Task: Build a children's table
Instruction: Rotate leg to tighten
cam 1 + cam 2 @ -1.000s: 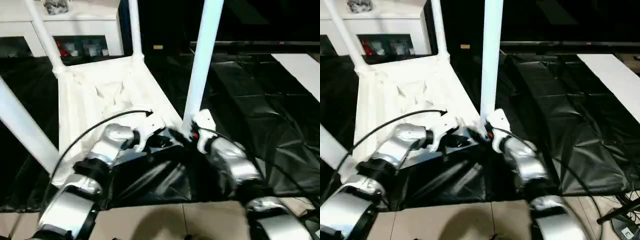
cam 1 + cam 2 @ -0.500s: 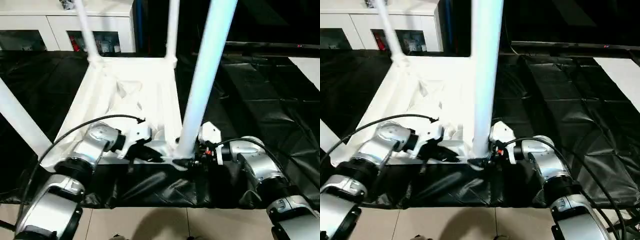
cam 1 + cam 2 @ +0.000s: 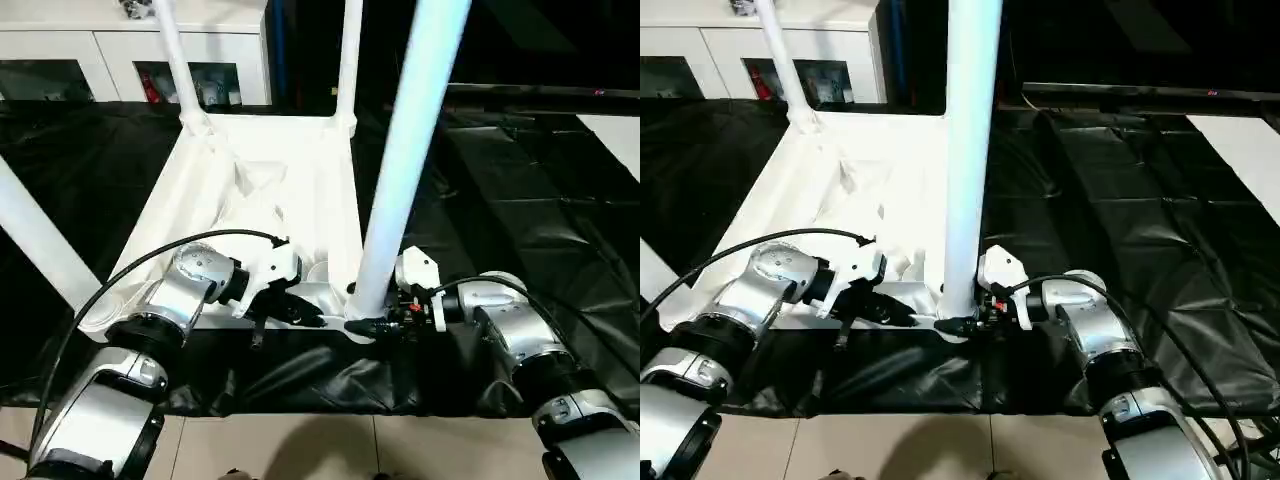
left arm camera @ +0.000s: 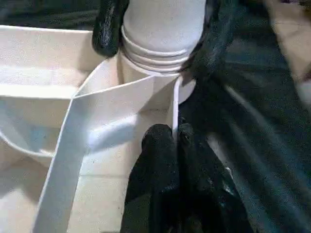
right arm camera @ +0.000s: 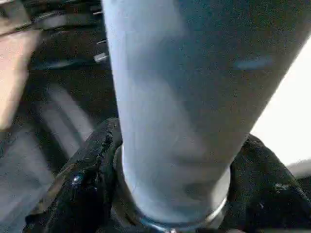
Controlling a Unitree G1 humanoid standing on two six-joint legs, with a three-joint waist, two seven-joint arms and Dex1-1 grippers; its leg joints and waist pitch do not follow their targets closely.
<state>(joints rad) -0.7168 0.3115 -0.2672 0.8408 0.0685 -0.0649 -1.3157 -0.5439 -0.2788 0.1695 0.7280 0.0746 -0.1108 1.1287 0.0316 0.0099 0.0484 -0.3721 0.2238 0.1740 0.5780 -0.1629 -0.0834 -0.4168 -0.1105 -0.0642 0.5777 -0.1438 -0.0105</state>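
Left eye view: the upturned tabletop (image 3: 270, 190) is seen lying on black sheeting (image 3: 520, 200), legs upright. The near right leg (image 3: 400, 170) is clasped at its base by the right gripper (image 3: 380, 325). The tabletop's near rim is pinched by the closed left gripper (image 4: 172, 141).

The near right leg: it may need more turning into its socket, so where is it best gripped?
Low on the near right leg, just above the socket, from the robot's right side, where the right gripper closes around it. The round tube stands upright, suiting two fingers.
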